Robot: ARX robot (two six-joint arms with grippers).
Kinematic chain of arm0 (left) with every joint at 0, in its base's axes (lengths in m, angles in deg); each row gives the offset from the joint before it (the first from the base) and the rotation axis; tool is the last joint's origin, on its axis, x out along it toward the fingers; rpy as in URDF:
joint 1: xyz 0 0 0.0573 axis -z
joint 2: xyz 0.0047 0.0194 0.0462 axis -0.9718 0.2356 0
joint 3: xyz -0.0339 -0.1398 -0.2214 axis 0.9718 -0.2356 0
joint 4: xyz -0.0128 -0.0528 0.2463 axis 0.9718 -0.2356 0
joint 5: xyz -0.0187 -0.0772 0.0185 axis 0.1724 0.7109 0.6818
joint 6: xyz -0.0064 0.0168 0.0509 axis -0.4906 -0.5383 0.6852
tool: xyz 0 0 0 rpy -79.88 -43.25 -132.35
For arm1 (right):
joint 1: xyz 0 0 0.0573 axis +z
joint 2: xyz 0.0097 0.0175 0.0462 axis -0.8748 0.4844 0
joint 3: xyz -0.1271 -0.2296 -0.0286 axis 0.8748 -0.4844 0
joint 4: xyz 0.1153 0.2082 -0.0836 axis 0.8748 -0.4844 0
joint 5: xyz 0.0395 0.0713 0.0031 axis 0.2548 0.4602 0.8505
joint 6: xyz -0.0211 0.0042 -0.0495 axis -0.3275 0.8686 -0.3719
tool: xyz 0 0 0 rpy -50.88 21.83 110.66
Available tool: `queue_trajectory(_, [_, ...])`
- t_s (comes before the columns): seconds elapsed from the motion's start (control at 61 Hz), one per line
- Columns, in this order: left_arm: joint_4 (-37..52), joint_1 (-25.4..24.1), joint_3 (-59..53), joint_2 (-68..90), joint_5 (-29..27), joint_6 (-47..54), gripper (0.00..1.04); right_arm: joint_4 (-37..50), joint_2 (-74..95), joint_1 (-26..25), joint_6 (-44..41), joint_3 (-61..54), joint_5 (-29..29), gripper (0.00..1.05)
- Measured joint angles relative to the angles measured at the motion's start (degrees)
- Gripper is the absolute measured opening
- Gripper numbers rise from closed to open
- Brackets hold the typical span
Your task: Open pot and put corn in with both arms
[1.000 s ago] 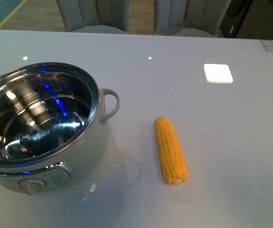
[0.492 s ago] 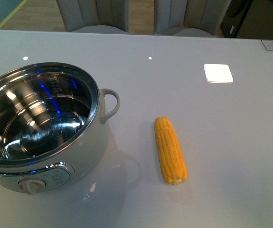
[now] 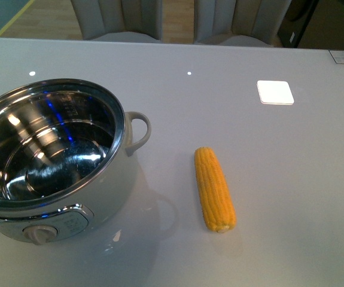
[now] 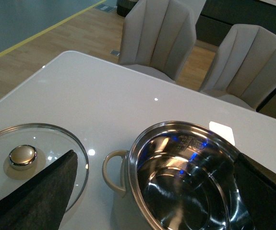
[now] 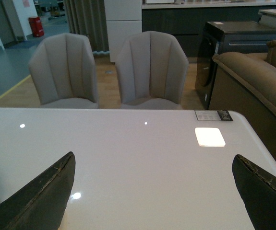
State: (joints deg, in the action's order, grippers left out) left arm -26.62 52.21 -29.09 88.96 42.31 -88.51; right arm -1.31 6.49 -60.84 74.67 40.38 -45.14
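The pot (image 3: 52, 161) stands open at the table's left with its steel inside empty, its loop handle (image 3: 137, 133) toward the corn and its dial knob (image 3: 40, 233) at the front. The corn (image 3: 215, 189) lies on the table to the pot's right, tapered end away from me. Neither arm shows in the front view. My left gripper (image 4: 155, 154) is open short of the pot (image 4: 186, 182). The glass lid (image 4: 32, 158) with a steel knob lies flat on the table beside the pot. My right gripper (image 5: 153, 156) is open over bare table; the corn is out of that view.
Two grey chairs (image 5: 150, 72) stand behind the table's far edge. A bright square reflection (image 3: 274, 92) lies on the table at the back right. A brown sofa (image 5: 258, 81) and a black cabinet (image 5: 229, 43) stand beyond the table's right end.
My left gripper has moved; in the front view only the blue reflections inside the pot have shifted slightly. The pot and the corn have not moved.
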Motion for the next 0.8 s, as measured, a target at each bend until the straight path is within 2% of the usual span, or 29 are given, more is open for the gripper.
queue_trajectory(0.148, [-2.0, 2.2, -0.7, -3.3, -2.8, 0.1, 0.98, 0.0, 0.0, 0.0, 0.0, 0.0, 0.0, 0.96])
queue_trajectory(0.443, [-1.7, 2.7, -0.9, -4.2, -3.0, 0.5, 0.98, 0.0, 0.0, 0.0, 0.0, 0.0, 0.0, 0.96])
queue_trajectory(0.541, [5.7, 4.6, -1.9, -6.5, -3.4, 5.0, 0.81, 0.0, 0.0, 0.0, 0.0, 0.0, 0.0, 0.96])
queue_trajectory(0.803, [-1.7, 12.9, -1.9, -15.8, -11.1, 8.0, 0.32, 0.0, 0.0, 0.0, 0.0, 0.0, 0.0, 0.96])
